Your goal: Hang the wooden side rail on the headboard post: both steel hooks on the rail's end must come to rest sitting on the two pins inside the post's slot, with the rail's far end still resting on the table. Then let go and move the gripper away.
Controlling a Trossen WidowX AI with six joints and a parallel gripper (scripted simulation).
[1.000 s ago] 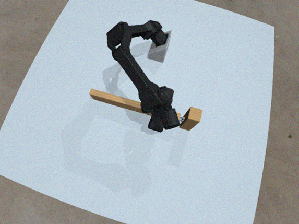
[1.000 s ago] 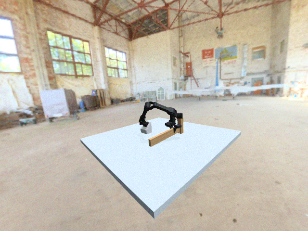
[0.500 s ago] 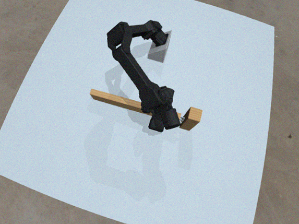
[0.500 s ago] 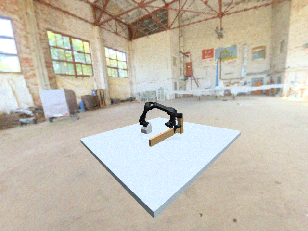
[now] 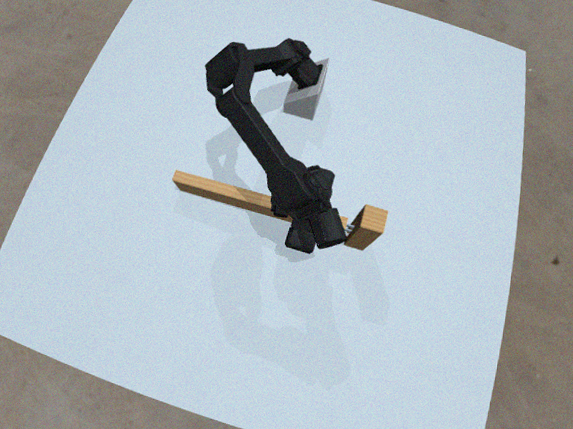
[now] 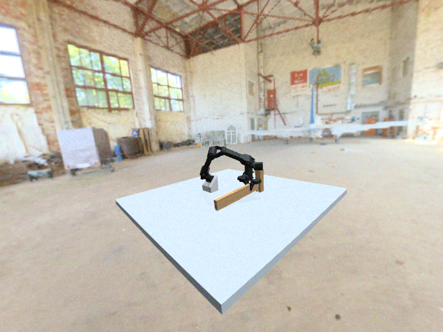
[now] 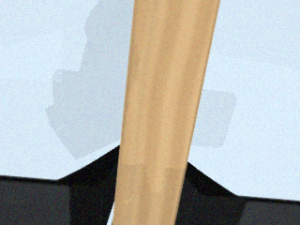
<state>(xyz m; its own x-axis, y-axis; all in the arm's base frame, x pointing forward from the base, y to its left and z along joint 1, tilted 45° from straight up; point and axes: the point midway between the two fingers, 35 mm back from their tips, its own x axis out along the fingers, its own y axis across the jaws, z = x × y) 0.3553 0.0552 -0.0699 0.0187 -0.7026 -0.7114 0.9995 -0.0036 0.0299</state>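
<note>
The wooden side rail [image 5: 221, 192] [image 6: 232, 198] [image 7: 164, 84] stands on edge, its far end at the left in the top view and seemingly on the table. My gripper [image 7: 145, 150] [image 6: 251, 185] is shut on the rail near its hook end, one finger on each side. The steel hooks [image 5: 350, 228] show as small grey bits between the rail's end and the headboard post [image 5: 374, 219] [image 6: 261, 181], which stands upright. The hooks reach to the post's slot side. The pins are not visible, and whether the hooks sit on them cannot be told.
The arm's grey wedge-shaped base [image 5: 301, 103] [image 6: 210, 186] stands on the pale blue table [image 5: 409, 347] [image 6: 221, 250] behind the rail. The arm arches from it over the rail, and its wrist is close beside the post.
</note>
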